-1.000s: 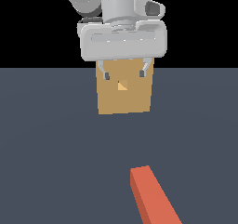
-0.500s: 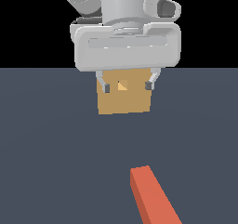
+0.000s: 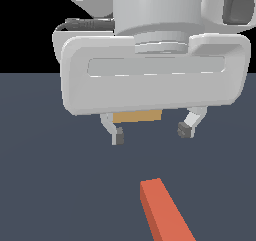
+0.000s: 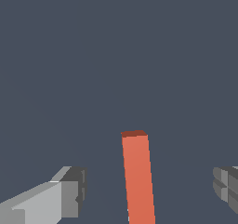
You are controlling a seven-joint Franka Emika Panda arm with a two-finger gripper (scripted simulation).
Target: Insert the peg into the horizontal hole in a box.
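One peg (image 3: 165,212) lies flat on my dark floor (image 3: 50,185), only its orange-red half showing, unmarked. My gripper (image 3: 151,131) hangs above it, jaws spread wide, empty. Behind it, the tan box (image 3: 137,116) barely shows.

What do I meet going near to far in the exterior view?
The peg → the open gripper above the floor → the box, mostly hidden behind the hand.
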